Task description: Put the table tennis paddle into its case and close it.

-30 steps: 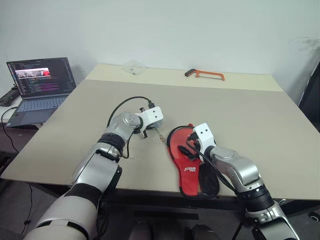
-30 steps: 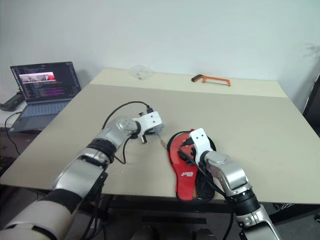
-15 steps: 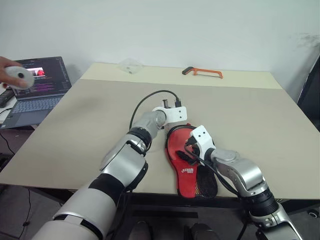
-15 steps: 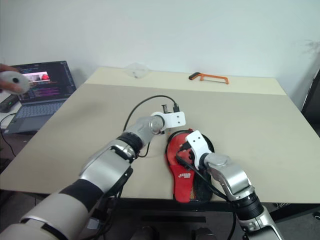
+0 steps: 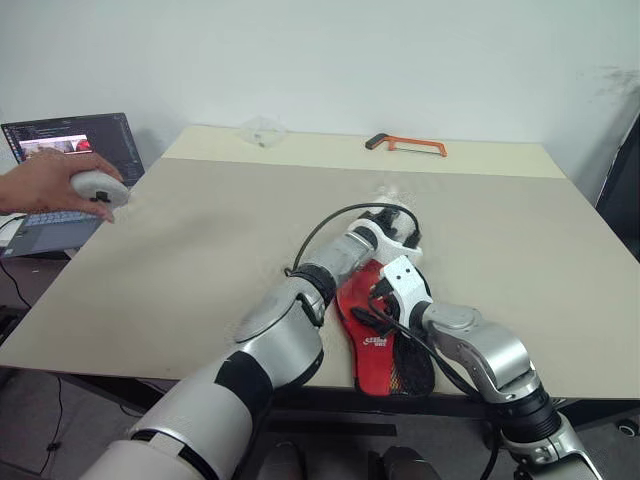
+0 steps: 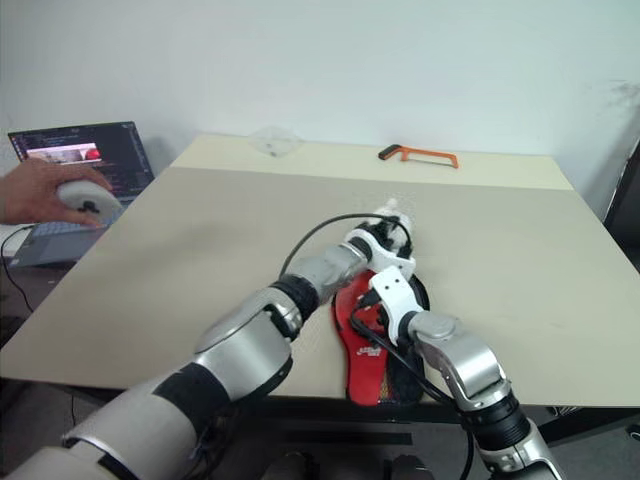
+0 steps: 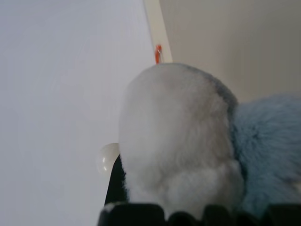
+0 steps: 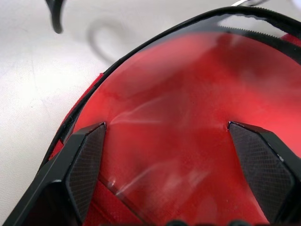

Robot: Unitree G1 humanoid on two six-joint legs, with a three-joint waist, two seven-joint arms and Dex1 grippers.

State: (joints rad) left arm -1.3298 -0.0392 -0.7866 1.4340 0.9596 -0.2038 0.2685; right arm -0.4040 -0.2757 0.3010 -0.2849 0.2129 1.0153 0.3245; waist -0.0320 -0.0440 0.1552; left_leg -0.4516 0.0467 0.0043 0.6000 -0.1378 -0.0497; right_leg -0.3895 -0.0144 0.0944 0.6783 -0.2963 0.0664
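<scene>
Red fabric with white lettering marks the case (image 5: 378, 342), which lies at the near edge of the table (image 5: 200, 250), a little right of centre. Its narrow end points toward the robot and a black mesh flap shows on its right side.

The right gripper (image 8: 165, 126) rests on the case's round end with its claw spread wide and nothing in it. Between its fingers the right wrist view shows a glossy red surface ringed by black trim and zip teeth. I take that surface for the face of the table tennis paddle (image 8: 188, 80), already lying inside the open case.

Just beyond, at the far rim of the case, is the left gripper (image 5: 400, 225), blurred. Its claw is closed on a pale fluffy thing (image 7: 174, 141).

The pouch looks light and floppy, so it would likely bunch or slide if the zip is pulled with nothing holding it. Pinning the stiff paddle through the fabric near the handle should steady it. The zip tab is the place to grip, and it is small and easy to lose.

Farther off on the left, a person's hand (image 5: 50, 185) holds a pale device before a laptop (image 5: 60, 150). An orange hacksaw (image 5: 408, 147) lies at the far edge.
</scene>
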